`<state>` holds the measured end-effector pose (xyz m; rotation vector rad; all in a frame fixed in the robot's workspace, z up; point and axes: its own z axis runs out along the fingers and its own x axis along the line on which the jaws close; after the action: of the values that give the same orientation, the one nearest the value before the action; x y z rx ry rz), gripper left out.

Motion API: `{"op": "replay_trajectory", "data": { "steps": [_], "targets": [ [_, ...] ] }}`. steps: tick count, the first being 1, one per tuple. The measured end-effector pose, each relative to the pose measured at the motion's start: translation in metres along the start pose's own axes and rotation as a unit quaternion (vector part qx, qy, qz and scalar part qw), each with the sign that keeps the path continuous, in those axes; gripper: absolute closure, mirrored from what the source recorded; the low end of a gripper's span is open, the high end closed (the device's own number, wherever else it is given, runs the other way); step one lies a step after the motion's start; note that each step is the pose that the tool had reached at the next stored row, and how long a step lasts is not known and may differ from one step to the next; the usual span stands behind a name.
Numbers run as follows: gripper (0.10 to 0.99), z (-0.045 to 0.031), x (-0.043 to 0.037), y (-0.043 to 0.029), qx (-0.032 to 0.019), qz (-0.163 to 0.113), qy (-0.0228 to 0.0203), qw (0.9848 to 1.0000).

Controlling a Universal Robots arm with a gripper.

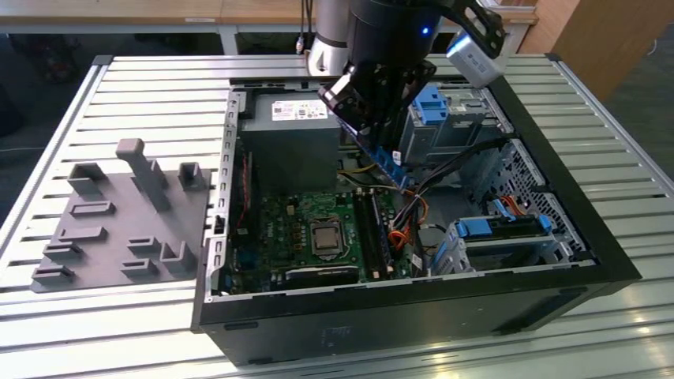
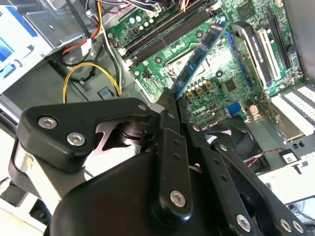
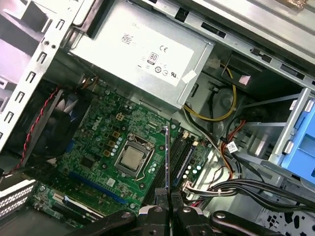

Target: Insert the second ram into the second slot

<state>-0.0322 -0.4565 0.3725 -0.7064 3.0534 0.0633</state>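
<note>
The slatted grey metal table [image 1: 158, 87] is carrying the open black computer case [image 1: 421, 332], which is exposing the green motherboard [image 1: 279, 229]. In the exterior view, the black gripper [image 1: 381, 140] is reaching in at 1 o'clock of the board, clamping one end of the second ram [image 2: 201, 55], a long, thin blue-green circuit strip. The strip is pointing down toward the dark memory slots [image 1: 374, 229], at 3 o'clock of the square silver processor socket [image 1: 321, 235].
</note>
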Motion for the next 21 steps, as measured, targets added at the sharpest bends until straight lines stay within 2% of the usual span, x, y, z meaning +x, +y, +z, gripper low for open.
{"op": "replay_trajectory", "data": {
  "steps": [21],
  "targets": [
    [0.949, 0.0000, 0.0000, 0.0000, 0.0009, 0.055, -0.0021, 0.9985]
  ]
}}
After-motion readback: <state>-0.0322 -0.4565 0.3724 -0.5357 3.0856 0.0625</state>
